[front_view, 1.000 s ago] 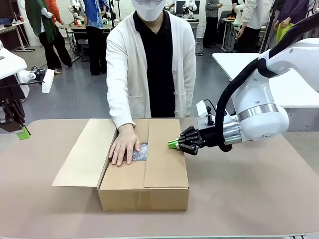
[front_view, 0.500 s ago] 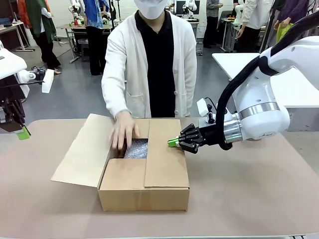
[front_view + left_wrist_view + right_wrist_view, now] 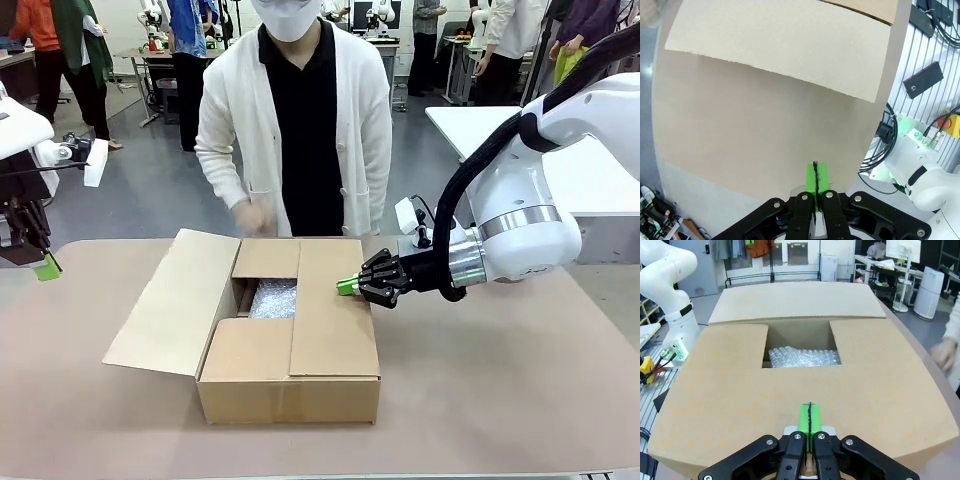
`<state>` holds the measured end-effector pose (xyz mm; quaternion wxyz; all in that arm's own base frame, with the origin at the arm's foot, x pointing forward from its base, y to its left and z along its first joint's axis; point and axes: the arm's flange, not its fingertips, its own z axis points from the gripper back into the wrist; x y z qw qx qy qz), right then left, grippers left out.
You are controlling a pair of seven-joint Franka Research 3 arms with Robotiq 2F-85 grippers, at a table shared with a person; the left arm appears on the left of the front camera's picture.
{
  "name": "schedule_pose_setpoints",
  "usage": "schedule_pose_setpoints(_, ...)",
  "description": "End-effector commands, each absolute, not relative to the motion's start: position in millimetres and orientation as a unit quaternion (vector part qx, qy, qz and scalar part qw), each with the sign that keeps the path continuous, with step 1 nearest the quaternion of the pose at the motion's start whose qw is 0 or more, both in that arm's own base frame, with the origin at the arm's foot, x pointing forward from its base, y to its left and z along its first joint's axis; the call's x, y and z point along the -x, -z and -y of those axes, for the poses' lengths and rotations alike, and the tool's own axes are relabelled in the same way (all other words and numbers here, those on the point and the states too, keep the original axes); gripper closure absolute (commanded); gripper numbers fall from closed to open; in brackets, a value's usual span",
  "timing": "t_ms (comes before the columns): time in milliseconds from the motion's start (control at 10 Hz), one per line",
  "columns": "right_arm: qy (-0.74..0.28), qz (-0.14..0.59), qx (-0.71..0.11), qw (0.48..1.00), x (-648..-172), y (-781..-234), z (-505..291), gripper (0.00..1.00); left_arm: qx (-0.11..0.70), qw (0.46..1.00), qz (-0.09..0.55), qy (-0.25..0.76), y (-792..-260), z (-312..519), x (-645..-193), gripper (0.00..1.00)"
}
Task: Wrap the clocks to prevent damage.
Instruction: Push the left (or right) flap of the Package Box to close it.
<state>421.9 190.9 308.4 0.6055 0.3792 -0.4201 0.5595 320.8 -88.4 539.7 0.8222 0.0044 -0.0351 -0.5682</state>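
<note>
the bubble-wrapped clocks (image 3: pixel 273 298) lie inside the cardboard box (image 3: pixel 290 400), showing through the gap between its flaps, with your right hand (image 3: pixel 347 287), pressed together and empty, poised over the right flap (image 3: pixel 330 320). press that flap hard and it could crush the bundle; your left hand (image 3: pixel 46 268), also pressed together, hangs far left. since earlier, the person's hand (image 3: pixel 252 217) has left the box.

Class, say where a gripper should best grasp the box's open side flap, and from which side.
Probably its free outer edge, approached from the robot's left: the open flap slants outward, so that thin edge appears raised off the table, unobstructed.
</note>
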Motion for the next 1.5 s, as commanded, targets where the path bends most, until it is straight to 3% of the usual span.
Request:
schedule_pose_setpoints(0,-0.558,0.415,-0.378,0.611,-421,-302,-192,0.99,-0.005,0.824,0.039,0.566,-539,88,-320,1.0)
schedule_pose_setpoints(600,-0.558,0.415,-0.378,0.611,-421,-302,-192,0.99,-0.004,0.822,0.035,0.568,-540,88,-321,1.0)
schedule_pose_setpoints(700,-0.558,0.415,-0.378,0.611,-421,-302,-192,0.99,0.084,0.77,0.048,0.63,-530,67,-327,1.0)
schedule_pose_setpoints(800,-0.558,0.415,-0.378,0.611,-421,-302,-192,0.99,0.224,0.725,0.082,0.646,-514,33,-343,1.0)
schedule_pose_setpoints(900,-0.558,0.415,-0.378,0.611,-421,-302,-192,0.99,0.314,0.68,0.144,0.646,-501,8,-365,1.0)
schedule_pose_setpoints(1100,-0.558,0.415,-0.378,0.611,-421,-302,-192,0.99,0.383,0.643,0.226,0.623,-453,-34,-364,1.0)
schedule_pose_setpoints(1400,-0.558,0.415,-0.378,0.611,-421,-302,-192,0.99,0.355,0.642,0.284,0.617,-398,-47,-377,1.0)
